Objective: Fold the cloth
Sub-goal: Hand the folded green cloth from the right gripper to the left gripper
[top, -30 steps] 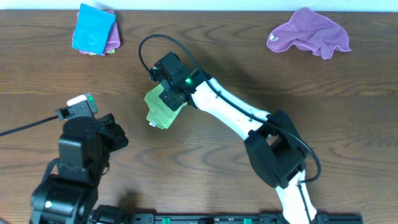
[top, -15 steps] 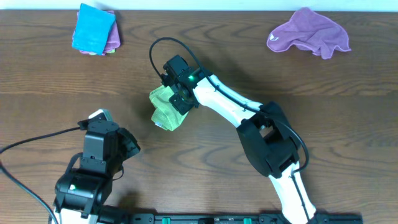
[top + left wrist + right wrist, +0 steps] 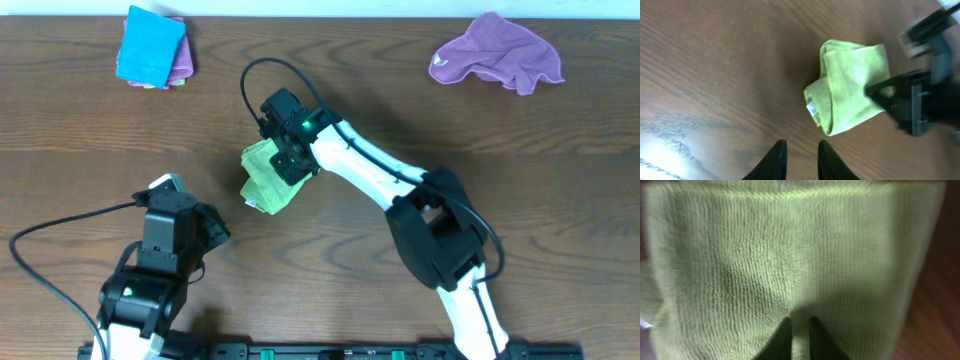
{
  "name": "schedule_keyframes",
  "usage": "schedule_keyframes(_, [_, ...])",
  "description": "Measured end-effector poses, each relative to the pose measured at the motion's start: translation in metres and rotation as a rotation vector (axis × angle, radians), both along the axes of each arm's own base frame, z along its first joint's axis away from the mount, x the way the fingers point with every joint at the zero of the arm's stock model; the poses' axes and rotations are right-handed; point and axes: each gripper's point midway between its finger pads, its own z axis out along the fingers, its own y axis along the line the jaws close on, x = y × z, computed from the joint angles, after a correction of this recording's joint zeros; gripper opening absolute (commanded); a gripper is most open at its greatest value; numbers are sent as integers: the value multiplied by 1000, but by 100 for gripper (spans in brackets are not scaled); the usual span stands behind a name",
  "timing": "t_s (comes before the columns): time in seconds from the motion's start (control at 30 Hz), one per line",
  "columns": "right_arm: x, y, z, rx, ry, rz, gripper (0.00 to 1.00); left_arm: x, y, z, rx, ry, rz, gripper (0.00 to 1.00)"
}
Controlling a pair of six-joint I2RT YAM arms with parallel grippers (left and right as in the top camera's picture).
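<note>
A green cloth (image 3: 260, 180) lies folded into a small thick bundle on the wooden table, left of centre. Its white tag (image 3: 811, 108) shows at the near edge in the left wrist view. My right gripper (image 3: 283, 160) reaches down onto the bundle's far right side. In the right wrist view the green cloth (image 3: 790, 250) fills the frame, and the right gripper (image 3: 797, 326) is slightly open with its fingertips against the fabric. My left gripper (image 3: 802, 154) hovers over bare wood short of the green cloth (image 3: 855, 85), slightly open and empty.
A folded blue cloth (image 3: 150, 42) lies on a pink one at the far left corner. A crumpled purple cloth (image 3: 497, 52) sits at the far right. The left arm's black cable (image 3: 60, 222) trails across the near left of the table.
The left arm has swung right, closer to the green cloth. The right gripper dragged the bundle slightly right and nearer, and is still moving.
</note>
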Motion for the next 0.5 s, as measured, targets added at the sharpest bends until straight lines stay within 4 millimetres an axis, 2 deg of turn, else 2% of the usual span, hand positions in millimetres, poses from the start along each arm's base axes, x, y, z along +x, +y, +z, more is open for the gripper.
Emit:
schedule_keyframes(0.03, [2, 2, 10, 17, -18, 0, 40, 2, -1, -2, 0, 2, 0, 25])
schedule_keyframes(0.07, [5, 5, 27, 47, -47, -1, 51, 5, -1, -3, -1, 1, 0, 25])
schedule_keyframes(0.17, [10, 6, 66, 98, -115, -11, 58, 10, -2, -6, 0, 4, 0, 31])
schedule_keyframes(0.2, [11, 5, 78, 109, -137, -14, 60, 14, -3, -7, -1, 3, 1, 41])
schedule_keyframes(0.27, [14, -1, 101, 131, -172, -27, 61, 21, -7, -12, -8, 10, -3, 53])
schedule_keyframes(0.37, [20, -20, 114, 127, -180, -65, 61, 35, -15, -18, -29, 9, -25, 72])
schedule_keyframes(0.5, [31, -60, 109, 83, -136, -143, 66, 48, -26, -35, -57, 44, -55, 81])
